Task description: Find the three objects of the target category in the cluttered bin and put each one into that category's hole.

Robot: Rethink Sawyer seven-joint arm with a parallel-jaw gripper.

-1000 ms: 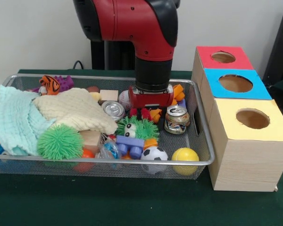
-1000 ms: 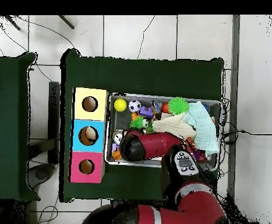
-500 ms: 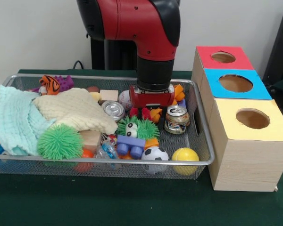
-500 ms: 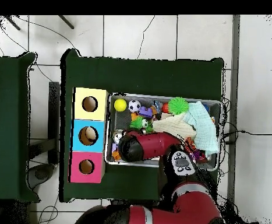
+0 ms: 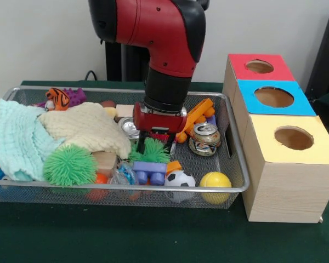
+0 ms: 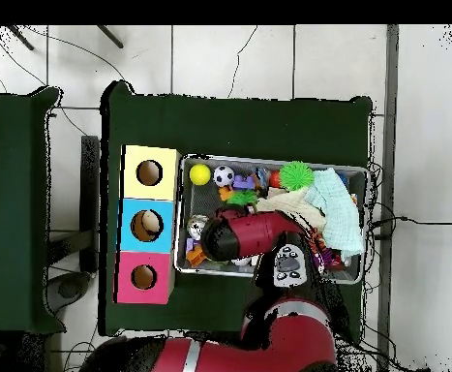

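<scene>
The bin is a wire mesh tray full of toys, balls, cans and cloths; it also shows in the overhead view. My gripper is low in the bin's middle, open, its fingers standing on either side of a green fuzzy toy. In the overhead view the arm hides the gripper. A wooden box to the bin's right has a red hole, a blue hole and a yellow hole. Two cans lie in the bin, one right of the gripper and one partly hidden behind it.
A soccer ball, a yellow ball and a purple block car lie at the near rim. A green spiky ball, a mint cloth and a cream cloth fill the left. An orange toy lies behind the gripper.
My gripper has moved nearer the front rim, slightly left in the front view, at about the same height, and is now around the green fuzzy toy. The orange toy behind it is now uncovered.
</scene>
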